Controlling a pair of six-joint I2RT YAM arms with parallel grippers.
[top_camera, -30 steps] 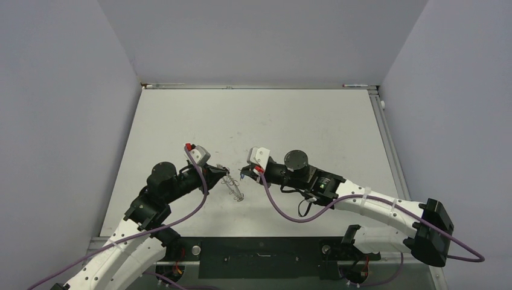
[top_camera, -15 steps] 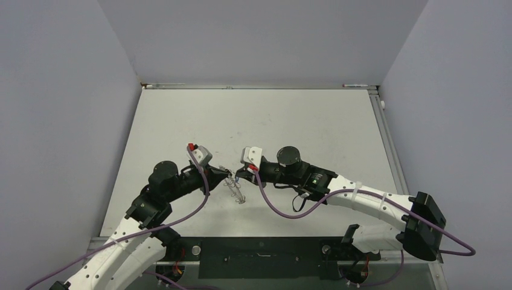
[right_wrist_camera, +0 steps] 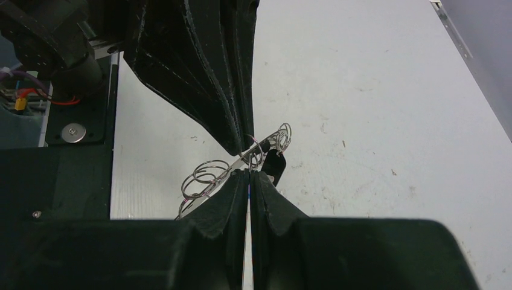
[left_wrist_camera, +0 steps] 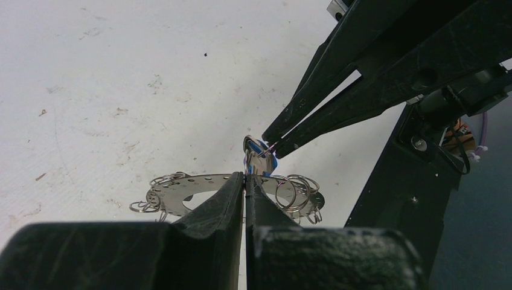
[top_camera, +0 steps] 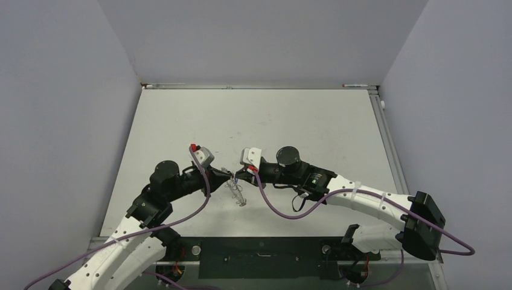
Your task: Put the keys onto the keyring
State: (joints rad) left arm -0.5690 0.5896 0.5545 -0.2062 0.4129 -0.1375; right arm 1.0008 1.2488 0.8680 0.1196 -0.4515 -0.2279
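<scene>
Left wrist view puts the keyring (left_wrist_camera: 181, 192) at the centre: a flat grey metal ring with small holes along its band and thin wire loops bunched round its outer edge. It lies roughly level and side-on to this camera, over the middle of the white table (left_wrist_camera: 121, 90); it is held well clear of the surface. Just above its near edge stands the blue-headed key (left_wrist_camera: 261, 160), small and upright, close against the wire loops. The right wrist view shows a small black shape (right_wrist_camera: 276, 164) hanging beside the loops; it looks like the head of the other key, though it is too small to be sure.

The left gripper (left_wrist_camera: 244, 181) is pinched tight on the edge of the keyring, its two black fingers pressed together with only the thin metal between them. The right gripper (left_wrist_camera: 273, 144) comes in from the upper right, its fingers narrowed to a point that clamps the top of the blue-headed key. The two sets of fingertips sit almost touching.

From above, both arms reach inward from the near edge and meet at the middle of the table, purple cables trailing along them. The table's surface is scuffed and speckled with small marks.
</scene>
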